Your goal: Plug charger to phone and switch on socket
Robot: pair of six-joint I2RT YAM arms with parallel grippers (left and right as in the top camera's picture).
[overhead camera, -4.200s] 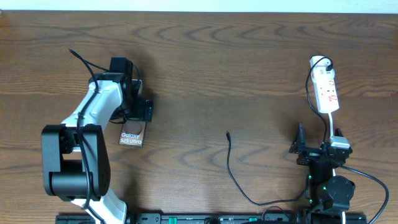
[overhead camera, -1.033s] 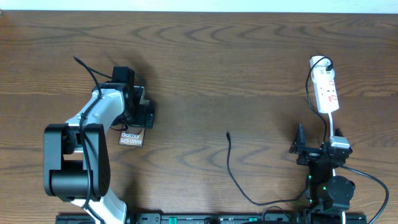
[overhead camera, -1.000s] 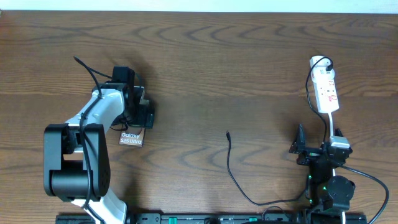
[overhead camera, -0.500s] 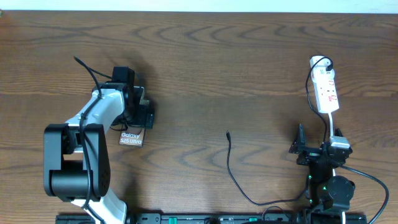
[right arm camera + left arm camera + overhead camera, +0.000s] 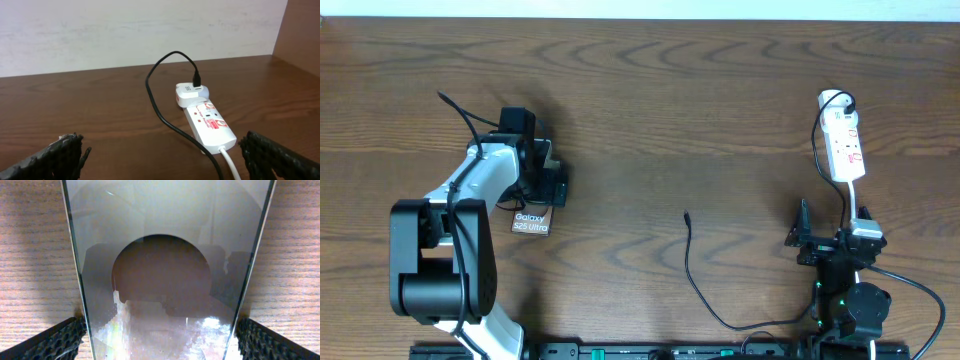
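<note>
The phone [image 5: 531, 221] lies flat on the table at the left, its white-lettered end showing past my left gripper [image 5: 542, 185]. In the left wrist view its glossy face [image 5: 165, 240] fills the space between my black fingertips [image 5: 55, 342], which stand open along its two long edges. The charger's plug tip [image 5: 687, 214] lies loose at mid-table, its thin black cable looping toward the front edge. The white socket [image 5: 843, 145] lies at the far right. My right gripper [image 5: 805, 235] waits open short of it, and the socket [image 5: 210, 122] sits ahead between its fingertips [image 5: 280, 157].
A white adaptor [image 5: 190, 94] sits in the socket's far end with the black cable [image 5: 165, 115] running out of it across the table. A white lead [image 5: 231, 167] leaves the socket's near end. A pale wall [image 5: 125, 30] bounds the table's far edge.
Over the last few seconds my left arm has shifted slightly over the phone. Within the last second nothing has visibly moved.
</note>
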